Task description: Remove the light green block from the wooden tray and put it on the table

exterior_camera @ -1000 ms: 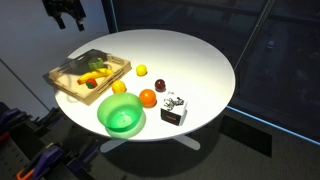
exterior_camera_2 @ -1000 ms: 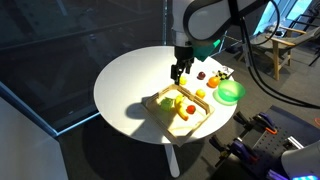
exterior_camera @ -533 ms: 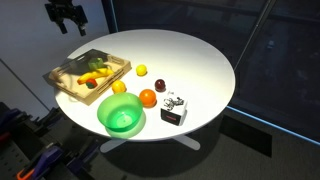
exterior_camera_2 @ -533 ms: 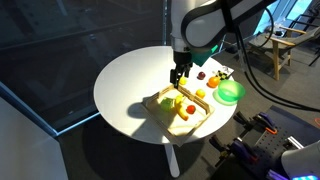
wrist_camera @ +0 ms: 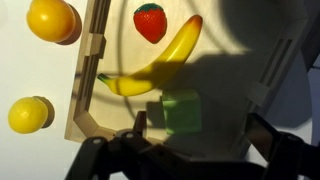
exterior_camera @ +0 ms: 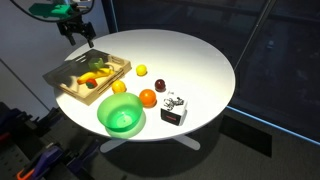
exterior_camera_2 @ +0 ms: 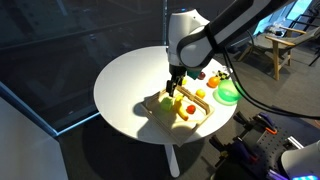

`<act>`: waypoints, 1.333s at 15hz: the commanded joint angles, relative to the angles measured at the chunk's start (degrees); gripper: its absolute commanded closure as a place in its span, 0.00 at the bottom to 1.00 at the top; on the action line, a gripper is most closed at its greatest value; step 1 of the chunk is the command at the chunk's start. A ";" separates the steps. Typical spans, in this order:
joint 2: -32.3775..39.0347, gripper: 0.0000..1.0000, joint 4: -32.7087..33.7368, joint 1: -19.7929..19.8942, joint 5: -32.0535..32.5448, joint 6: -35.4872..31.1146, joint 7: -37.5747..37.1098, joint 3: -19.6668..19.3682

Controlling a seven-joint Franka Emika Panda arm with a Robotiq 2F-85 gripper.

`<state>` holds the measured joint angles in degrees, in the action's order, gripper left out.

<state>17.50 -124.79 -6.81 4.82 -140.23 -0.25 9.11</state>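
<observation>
Inside the wooden tray (wrist_camera: 85, 85), the light green block (wrist_camera: 181, 111) lies beside a banana (wrist_camera: 160, 68), just beneath the gripper (wrist_camera: 203, 134), whose fingers are spread.

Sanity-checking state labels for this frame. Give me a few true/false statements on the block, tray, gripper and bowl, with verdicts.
1. The light green block lies inside the wooden tray. True.
2. The gripper is shut on the block. False: it is open and above the tray, and the block lies on the tray floor.
3. A banana and a strawberry share the tray with the block. True.
4. The green bowl sits inside the tray. False: it stands on the table, beside the tray.
</observation>
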 commanded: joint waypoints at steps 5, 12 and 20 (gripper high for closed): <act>7.20 0.00 5.91 -2.99 2.98 -1.67 -0.09 -1.96; 13.22 0.00 11.70 -5.58 5.04 -1.37 -0.64 -4.16; 17.81 0.00 14.55 -5.05 3.77 -2.59 0.60 -4.00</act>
<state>33.62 -112.16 -11.96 8.48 -142.41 -0.02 5.06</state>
